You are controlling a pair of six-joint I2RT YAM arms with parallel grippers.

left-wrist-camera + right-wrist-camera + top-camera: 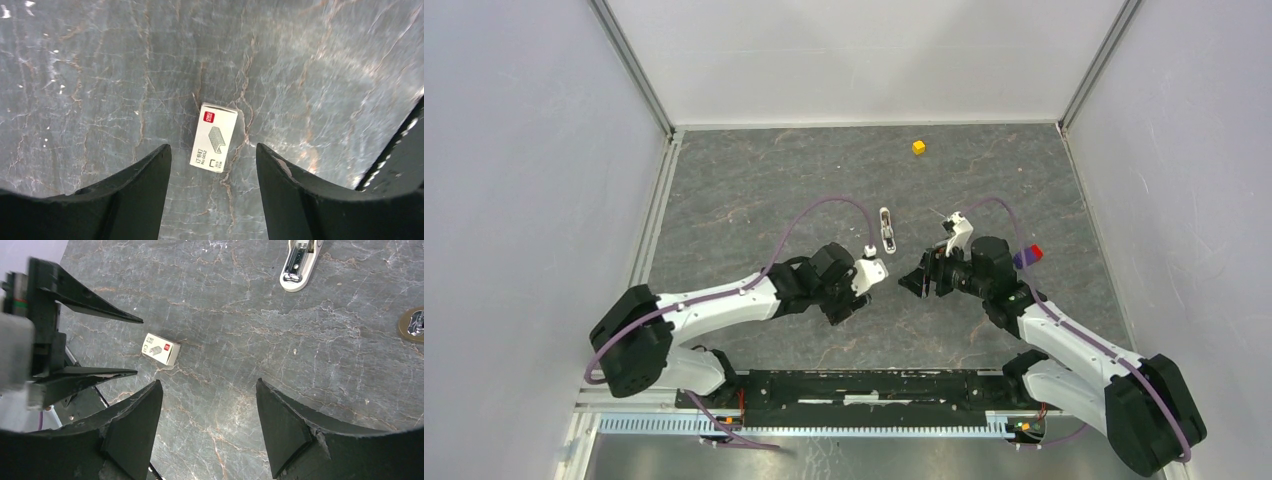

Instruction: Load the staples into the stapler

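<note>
Stapler (887, 230) lies on table (754, 180), just beyond my left gripper (214, 150). I see left and right gripper (209, 385) both spread wide, holding nothing, white staple box (214, 137) lying between them.

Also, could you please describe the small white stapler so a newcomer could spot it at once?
On the dark grey stone-patterned table, look near the middle, just beyond the left gripper. The slim white plastic stapler lies there with shiny metal showing inside, unlike the small yellow cube farther back and the white box with a red logo.
</note>
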